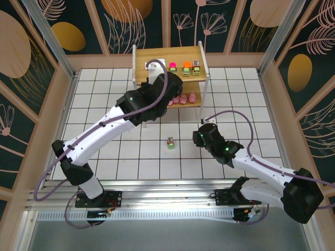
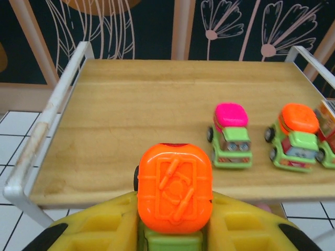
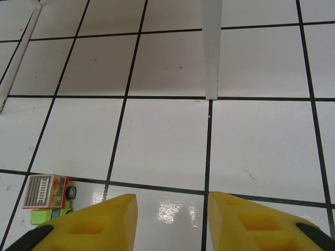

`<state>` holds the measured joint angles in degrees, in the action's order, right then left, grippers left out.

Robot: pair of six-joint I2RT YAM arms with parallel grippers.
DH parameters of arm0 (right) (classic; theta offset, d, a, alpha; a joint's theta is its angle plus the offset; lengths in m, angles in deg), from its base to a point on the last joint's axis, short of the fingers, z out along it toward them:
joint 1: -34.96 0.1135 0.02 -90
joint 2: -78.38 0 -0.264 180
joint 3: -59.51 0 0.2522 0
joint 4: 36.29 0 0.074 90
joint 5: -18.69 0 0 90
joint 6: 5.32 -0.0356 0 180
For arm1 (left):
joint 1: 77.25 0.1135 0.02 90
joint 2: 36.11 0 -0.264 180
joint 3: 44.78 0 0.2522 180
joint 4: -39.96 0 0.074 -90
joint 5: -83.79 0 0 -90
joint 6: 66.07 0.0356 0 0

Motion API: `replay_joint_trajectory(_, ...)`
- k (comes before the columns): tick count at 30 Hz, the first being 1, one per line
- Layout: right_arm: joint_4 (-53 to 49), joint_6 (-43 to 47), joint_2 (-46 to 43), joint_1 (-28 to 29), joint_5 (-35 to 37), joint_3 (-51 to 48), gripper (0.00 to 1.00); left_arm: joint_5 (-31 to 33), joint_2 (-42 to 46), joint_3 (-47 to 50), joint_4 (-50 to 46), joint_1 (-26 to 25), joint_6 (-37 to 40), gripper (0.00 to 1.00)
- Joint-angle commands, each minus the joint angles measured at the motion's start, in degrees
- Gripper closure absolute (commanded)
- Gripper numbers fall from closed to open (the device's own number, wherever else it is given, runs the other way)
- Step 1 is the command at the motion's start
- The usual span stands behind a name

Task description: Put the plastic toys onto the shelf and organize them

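My left gripper (image 2: 175,232) is shut on a green toy with an orange top (image 2: 175,188), held at the front edge of the shelf's top tier (image 2: 131,115). On that tier stand a magenta-topped toy (image 2: 231,136), an orange-topped one (image 2: 296,137) and part of a third (image 2: 327,136) at the right edge. From above, these three (image 1: 184,68) line the right of the shelf (image 1: 157,55), and pale pink pigs (image 1: 183,98) sit on the lower tier. A grey-topped green toy (image 1: 171,142) (image 3: 49,198) lies on the tiles. My right gripper (image 3: 172,219) is open above the floor, just right of it.
A white shelf leg (image 3: 212,52) stands on the tiled floor (image 3: 167,141) ahead of my right gripper. My left arm (image 1: 125,112) stretches diagonally over the tiles to the shelf front. Patterned walls (image 1: 31,63) enclose the floor.
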<state>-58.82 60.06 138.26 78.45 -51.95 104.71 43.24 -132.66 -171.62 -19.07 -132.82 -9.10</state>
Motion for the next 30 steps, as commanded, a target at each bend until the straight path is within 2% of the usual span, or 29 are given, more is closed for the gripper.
replay_joint_trajectory(1, 0.78, -0.69, -1.15, -0.51, -0.01, -0.36, 0.59, -3.54, -2.06, -4.25, -1.72, 2.16, 3.95, 0.73)
replay_joint_trajectory(13, 0.32, -0.95, -1.97, -0.51, 0.16, -0.59, 0.59, -9.01, -9.56, -13.02, -2.89, 6.48, 6.23, 0.73)
replay_joint_trajectory(30, 0.21, -0.95, -2.31, -0.51, 0.16, -0.68, 0.59, -11.88, -12.10, -13.31, -1.42, 9.53, 6.41, 0.73)
